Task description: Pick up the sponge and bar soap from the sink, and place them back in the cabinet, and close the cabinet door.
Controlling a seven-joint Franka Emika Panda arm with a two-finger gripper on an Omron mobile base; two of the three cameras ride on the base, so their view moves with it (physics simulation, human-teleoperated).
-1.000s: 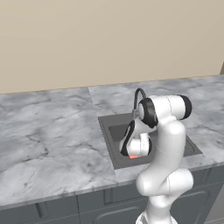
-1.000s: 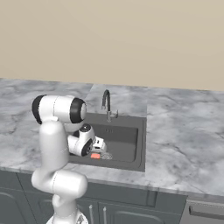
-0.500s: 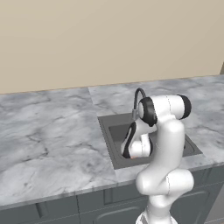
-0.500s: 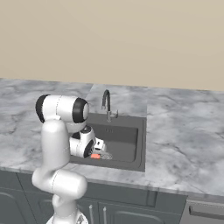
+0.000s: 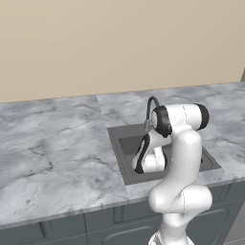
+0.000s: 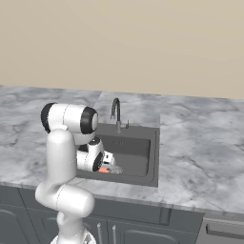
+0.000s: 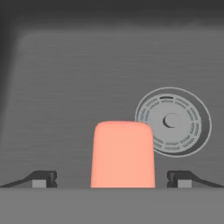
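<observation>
1. One sink [image 6: 151, 157], a dark grey basin set in the grey marble surface [image 6: 205, 152], holds the bar soap [image 7: 123, 154] on its floor near the left front.
2. Its round metal drain [image 7: 173, 121] lies just beside the soap, which overlaps its edge.
3. Bar soap: flat, pink-orange, with rounded corners; in the right base view [image 6: 103, 169] it is only a small patch, partly hidden.
4. Gripper [image 7: 111, 179] hangs low in the basin, fingers [image 7: 43, 178] spread wide, one either side of the soap, apparently not touching it.
5. Curved faucet [image 6: 116, 113] stands at the far edge.

Kitchen: marble counter [image 5: 52, 148], sink [image 6: 151, 147].
</observation>
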